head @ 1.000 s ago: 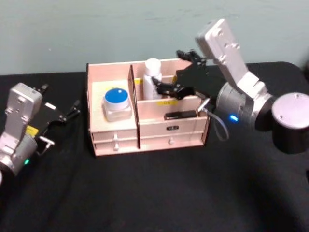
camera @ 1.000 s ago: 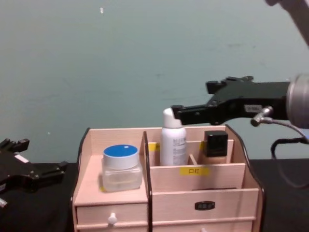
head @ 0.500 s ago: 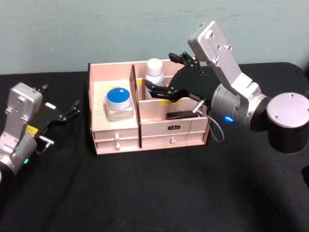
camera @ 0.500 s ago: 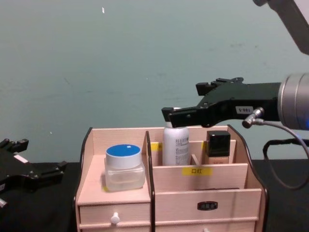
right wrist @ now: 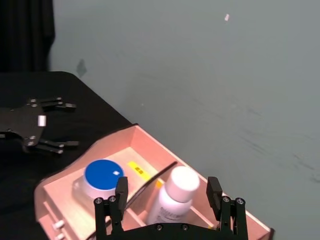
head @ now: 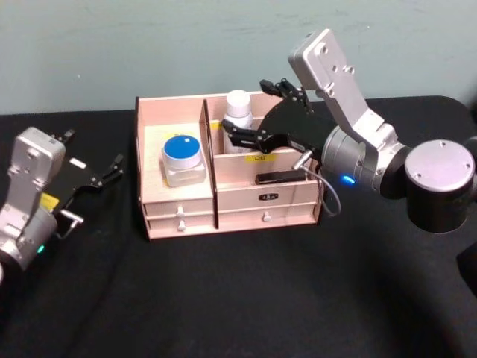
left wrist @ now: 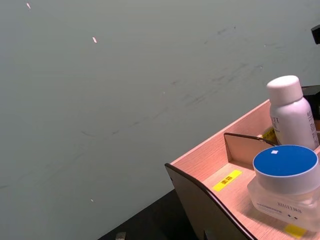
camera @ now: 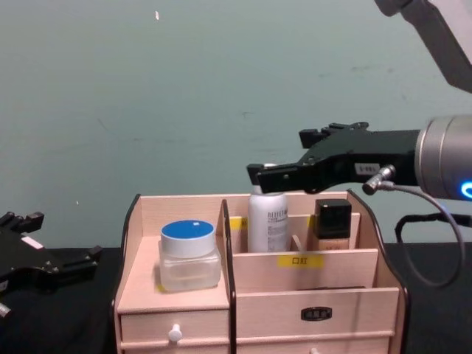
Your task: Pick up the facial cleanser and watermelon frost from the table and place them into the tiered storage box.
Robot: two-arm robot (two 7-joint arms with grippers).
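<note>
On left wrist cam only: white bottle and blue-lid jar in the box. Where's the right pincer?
Observer: Right pincer is over the white bottle, at cap height.
Operator: Gripping it?
Observer: No, it's open; its fingers stand wide of the cap on both sides.
Operator: Left pincer?
Observer: Left pincer is parked low and open, left of the box.

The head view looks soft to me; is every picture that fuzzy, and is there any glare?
In the head view, the tiered storage box and the right gripper have blurred edges. The left wrist view is crisper: small print shows on the blue-lidded jar. In the chest view the yellow label is legible. No strong glare; lighting is even and dim.
</note>
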